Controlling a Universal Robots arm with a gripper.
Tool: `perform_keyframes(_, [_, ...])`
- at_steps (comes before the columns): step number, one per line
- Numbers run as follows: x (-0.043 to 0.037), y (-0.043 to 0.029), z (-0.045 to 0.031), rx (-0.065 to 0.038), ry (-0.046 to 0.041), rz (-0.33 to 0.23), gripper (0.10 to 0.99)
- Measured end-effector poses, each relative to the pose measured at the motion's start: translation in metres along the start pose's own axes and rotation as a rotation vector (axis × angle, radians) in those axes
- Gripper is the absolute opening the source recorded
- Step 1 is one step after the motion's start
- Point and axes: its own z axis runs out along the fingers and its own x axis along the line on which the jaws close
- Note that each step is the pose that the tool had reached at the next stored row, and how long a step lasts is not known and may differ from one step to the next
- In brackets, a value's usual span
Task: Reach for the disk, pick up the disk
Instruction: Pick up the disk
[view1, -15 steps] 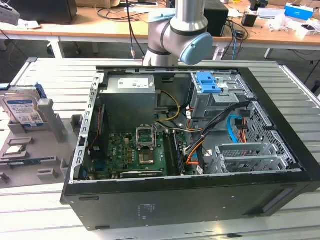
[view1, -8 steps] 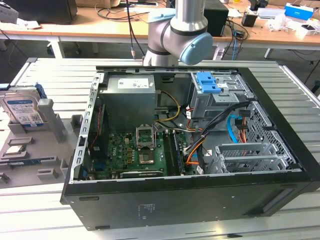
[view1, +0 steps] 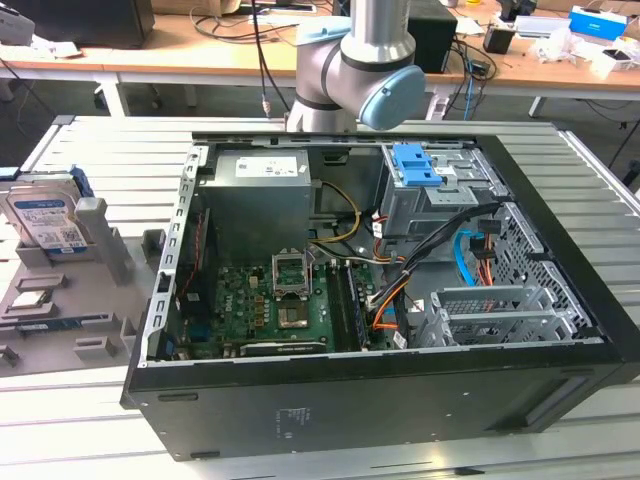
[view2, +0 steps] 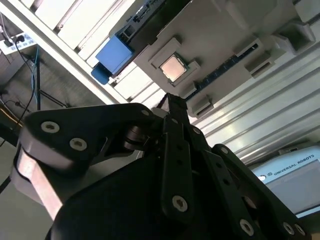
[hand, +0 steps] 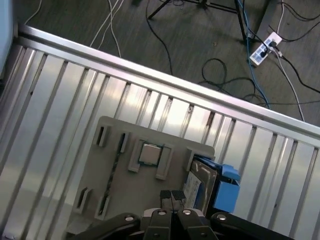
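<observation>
The disk (view1: 43, 214) leans in a slot at the back of a grey holder tray (view1: 60, 335), at the exterior view's left; it is silver with a white-and-blue label and a blue frame. In the first wrist view the disk (hand: 199, 182) lies just beside my gripper (hand: 172, 195), whose black fingertips (hand: 165, 195) are pressed together with nothing between them. In the second wrist view the disk's blue frame (view2: 114, 55) shows beyond the shut gripper (view2: 176, 106). The gripper hangs above the tray, apart from the disk.
A square processor chip (hand: 149, 154) sits in a pocket of the tray (hand: 122, 190). An open black computer case (view1: 380, 300) takes up the middle of the slatted metal table (view1: 110, 150). The arm's joint (view1: 360, 65) hangs behind the case. Cables and a power strip (hand: 265, 47) lie on the floor.
</observation>
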Motion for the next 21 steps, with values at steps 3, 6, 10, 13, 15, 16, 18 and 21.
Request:
perform_keyframes(3, [0.0000,0.0000,0.0003,0.000,-0.0061,0.073,0.106])
perform_keyframes(6, [0.0001,-0.0001,0.0007,0.000,-0.0134,0.159,0.106])
perform_keyframes(10, [0.0001,-0.0001,0.0011,0.000,-0.0220,0.263,0.106])
perform_keyframes(13, [0.0001,0.0000,0.0011,0.005,-0.0211,0.264,0.106])
perform_keyframes(15, [0.0000,0.0002,0.0013,0.050,-0.0126,0.265,0.106])
perform_keyframes(16, [0.0000,0.0001,0.0013,0.051,-0.0128,0.265,0.106])
perform_keyframes(18, [0.0000,0.0002,0.0013,0.051,-0.0130,0.265,0.106])
perform_keyframes(21, [0.0000,0.0002,0.0013,0.051,-0.0134,0.265,0.235])
